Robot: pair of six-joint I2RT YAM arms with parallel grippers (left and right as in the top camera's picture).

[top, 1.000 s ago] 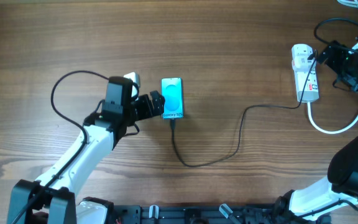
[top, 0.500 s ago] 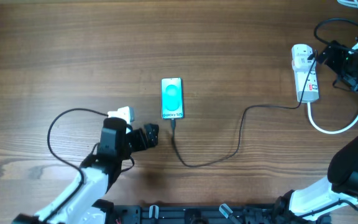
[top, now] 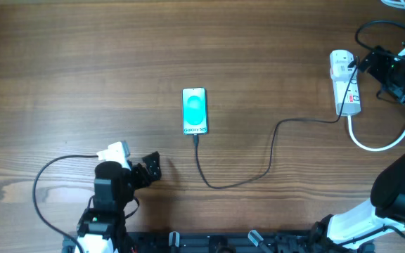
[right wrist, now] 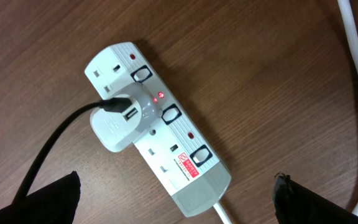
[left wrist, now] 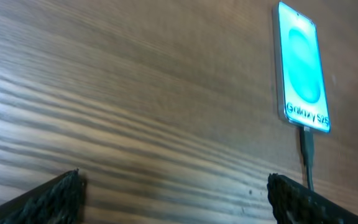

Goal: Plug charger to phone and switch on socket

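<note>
Left gripper (top: 152,166) is backing off the phone (top: 195,110), jaws wide and empty, charger (top: 239,180) sitting plugged in. Right gripper (top: 364,65), gaping empty, is hovering over the socket (top: 345,88); I'm judging its switch needs checking next.

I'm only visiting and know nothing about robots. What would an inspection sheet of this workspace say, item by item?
Surface: brown wood-grain table, no spills seen.
Job's things: small flat smartphone, turquoise screen lit; thin black charger cable plugged into its short end, running to a white adapter on the white power strip; small red lights glow there.
Clutter: nothing seen.
Grippers: left gripper open, empty, near the front edge; right gripper open, empty, by the power strip.
Cables: thick white cord loops off the strip; black robot cable loops by the left arm.
Surroundings: black frame along the front edge.
</note>
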